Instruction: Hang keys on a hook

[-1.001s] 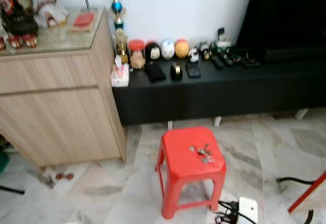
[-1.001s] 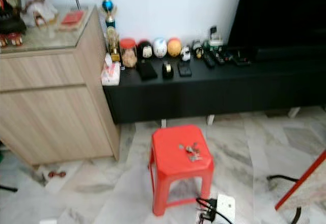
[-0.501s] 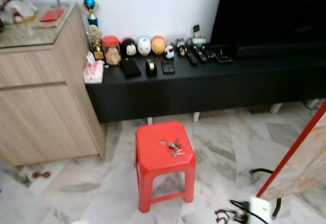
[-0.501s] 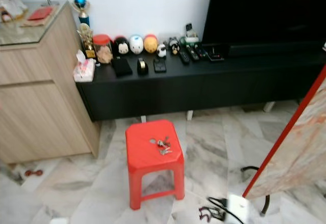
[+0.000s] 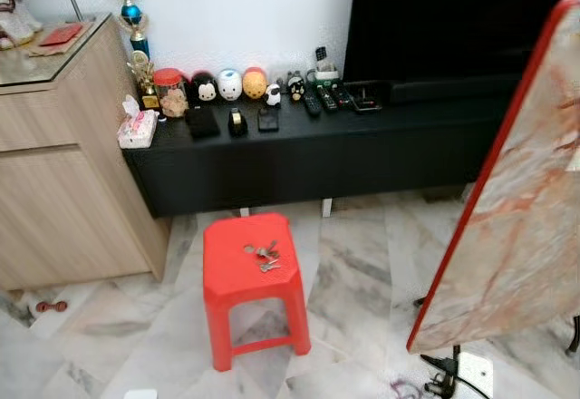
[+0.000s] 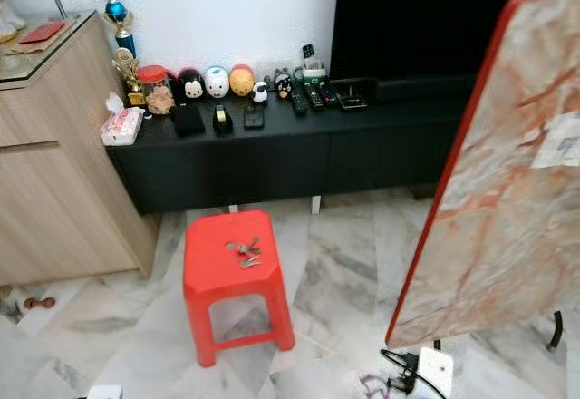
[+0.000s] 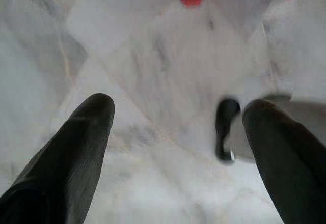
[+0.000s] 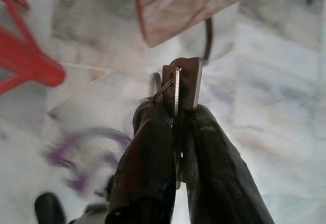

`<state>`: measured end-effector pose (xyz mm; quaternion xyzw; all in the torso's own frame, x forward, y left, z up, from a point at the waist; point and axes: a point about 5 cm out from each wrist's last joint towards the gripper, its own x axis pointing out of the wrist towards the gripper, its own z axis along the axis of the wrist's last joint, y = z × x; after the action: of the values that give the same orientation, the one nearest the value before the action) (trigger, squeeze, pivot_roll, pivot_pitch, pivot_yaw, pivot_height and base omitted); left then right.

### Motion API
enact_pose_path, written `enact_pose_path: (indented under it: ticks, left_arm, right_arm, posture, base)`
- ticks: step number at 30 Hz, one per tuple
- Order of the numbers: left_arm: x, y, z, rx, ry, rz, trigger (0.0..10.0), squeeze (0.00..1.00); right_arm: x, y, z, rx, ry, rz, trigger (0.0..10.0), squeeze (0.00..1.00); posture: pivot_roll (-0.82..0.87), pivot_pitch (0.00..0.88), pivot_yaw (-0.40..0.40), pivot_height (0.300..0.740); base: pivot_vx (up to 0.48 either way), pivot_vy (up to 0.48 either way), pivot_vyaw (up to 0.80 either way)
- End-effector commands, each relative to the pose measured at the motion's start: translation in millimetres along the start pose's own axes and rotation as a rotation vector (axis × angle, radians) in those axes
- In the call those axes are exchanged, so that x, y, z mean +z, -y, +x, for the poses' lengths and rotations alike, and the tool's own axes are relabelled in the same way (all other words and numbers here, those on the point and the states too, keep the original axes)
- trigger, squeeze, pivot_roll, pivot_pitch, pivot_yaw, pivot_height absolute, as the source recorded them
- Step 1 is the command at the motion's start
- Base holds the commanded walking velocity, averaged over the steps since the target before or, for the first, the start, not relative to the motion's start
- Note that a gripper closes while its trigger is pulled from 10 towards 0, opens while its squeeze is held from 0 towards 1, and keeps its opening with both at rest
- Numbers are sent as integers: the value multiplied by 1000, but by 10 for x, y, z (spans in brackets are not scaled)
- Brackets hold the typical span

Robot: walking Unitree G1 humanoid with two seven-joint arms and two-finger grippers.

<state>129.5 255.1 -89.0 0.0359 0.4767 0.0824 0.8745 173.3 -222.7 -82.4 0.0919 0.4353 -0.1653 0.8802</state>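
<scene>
While clamped, flat brown keys (image 8: 182,84).

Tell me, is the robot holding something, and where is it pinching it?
Yes: the right pincer is shut on keys, pinching their lower part. The left pincer is open, holding nothing.

My stool (image 5: 251,277) is bright red, standing on a floor (image 5: 353,272) of white marble veined in grey. The long low cabinet (image 5: 317,150) is black; the cupboard (image 5: 54,172) beside it is pale wood grain. The board (image 5: 507,209) is pinkish marbled with a red rim. My fingers (image 8: 147,173) are black.
</scene>
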Motion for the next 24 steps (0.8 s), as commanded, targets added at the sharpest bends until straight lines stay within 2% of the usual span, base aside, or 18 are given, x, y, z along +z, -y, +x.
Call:
enact_pose_path:
  ticks: [1,9,17,19,24]
  left_arm:
    - [7,-9,0,-4,1,10,10000,0]
    - [-49,36,-16,-23,7,26,10000,0]
    - [-31,53,-10,-23,14,18,10000,0]
    - [-22,58,-6,-24,14,17,10000,0]
    - [-2,64,3,-20,10,10,10000,0]
  right_arm:
    - [29,-27,6,10,7,4,10000,0]
    - [-42,-20,-9,1,-1,6,10000,0]
    - [-12,-41,-5,8,14,12,10000,0]
    - [36,-47,3,5,31,20,10000,0]
    - [246,-69,30,1,105,53,10000,0]
  posture:
    - [111,0,-21,740]
    - [102,0,-15,740]
    - [108,0,-25,740]
    - [108,0,-25,740]
    - [109,0,-23,740]
  base:
    - [0,-386,0]
    - [0,-385,0]
    - [0,-390,0]
    - [0,-384,0]
    - [0,0,0]
